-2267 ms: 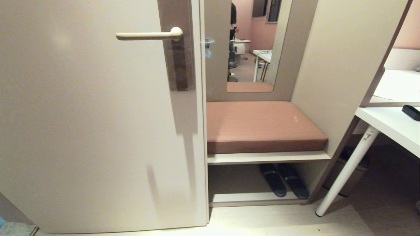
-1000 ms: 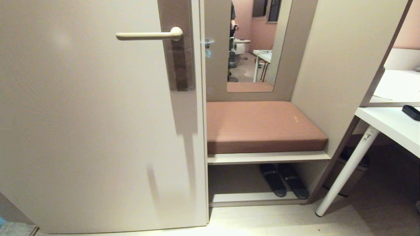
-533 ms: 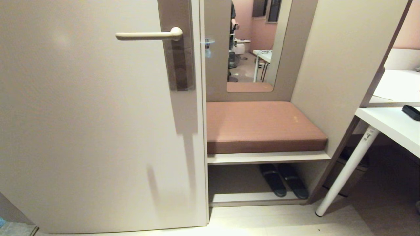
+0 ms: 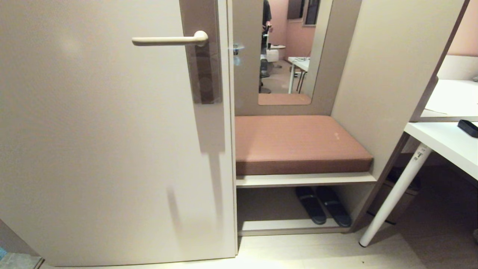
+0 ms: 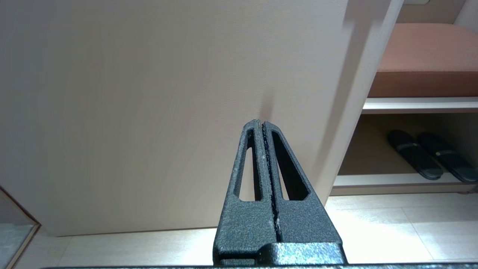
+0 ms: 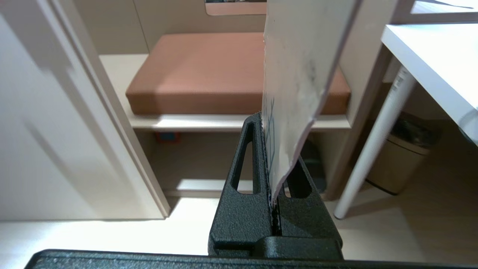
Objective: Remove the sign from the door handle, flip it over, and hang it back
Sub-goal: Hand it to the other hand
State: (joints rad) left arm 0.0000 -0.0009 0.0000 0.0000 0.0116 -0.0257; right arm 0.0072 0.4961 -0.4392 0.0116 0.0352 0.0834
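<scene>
Closest to us, our right gripper was clamped on the sign, its white face showing blue marks; our left gripper sat pressed together, empty, near the door. Farther up, the door handle hung bare.

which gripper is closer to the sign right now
Right. The right gripper has its fingers shut on the sign, which stands up from between them. The left gripper is shut on nothing, facing the door.
</scene>
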